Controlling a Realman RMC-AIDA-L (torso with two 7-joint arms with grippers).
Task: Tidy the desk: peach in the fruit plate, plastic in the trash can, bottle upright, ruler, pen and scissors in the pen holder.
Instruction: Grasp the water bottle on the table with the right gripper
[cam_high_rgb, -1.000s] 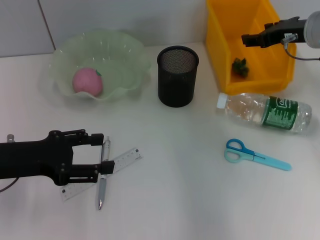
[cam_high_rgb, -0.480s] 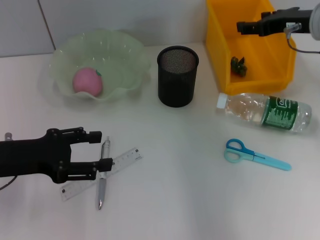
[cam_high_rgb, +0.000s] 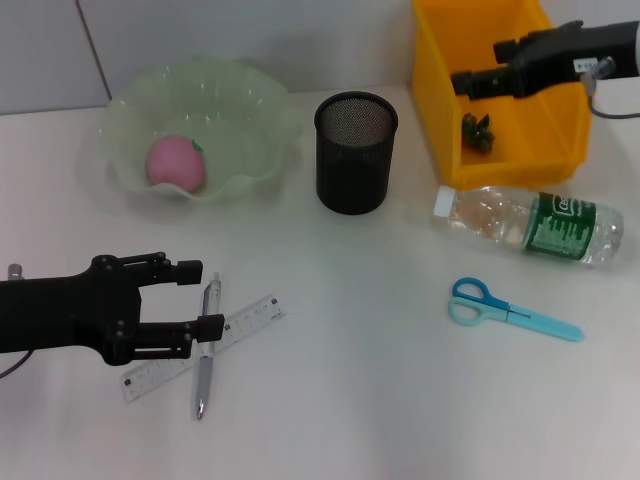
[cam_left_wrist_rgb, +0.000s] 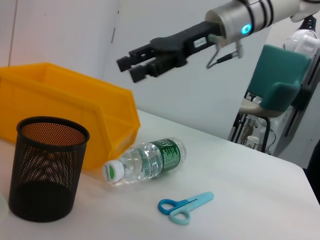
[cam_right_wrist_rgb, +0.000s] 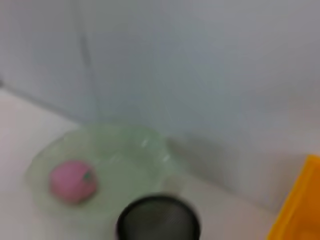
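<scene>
1. Lower left of the head view: the left pincer (cam_high_rgb: 205, 297) is held well above the tabletop (cam_high_rgb: 350, 400), fingers apart, the silver pen (cam_high_rgb: 206, 345) lying on the table well below them.
2. The clear ruler (cam_high_rgb: 200, 345) lies slanted under the pen and crosses it, so the near finger hovers over that crossing.
3. My read: this is the pen pickup. To pick up the pen well, close squarely across the barrel, keep the lower finger off the ruler's edge so only the pen comes up, then lift straight before swinging toward the black mesh pen holder (cam_high_rgb: 355, 152) at upper centre.
4. Upper right: the right pincer (cam_high_rgb: 465, 80) moves over the yellow bin (cam_high_rgb: 440, 120), fingers open and holding nothing; a crumpled dark-green scrap (cam_high_rgb: 478, 131) lies on the bin floor just below it.
5. The peach (cam_high_rgb: 175, 162) is in the green fruit plate (cam_high_rgb: 250, 110), upper left. The bottle (cam_high_rgb: 530, 225) lies on its side at right, the blue scissors (cam_high_rgb: 510, 310) flat on the tabletop below it.
</scene>
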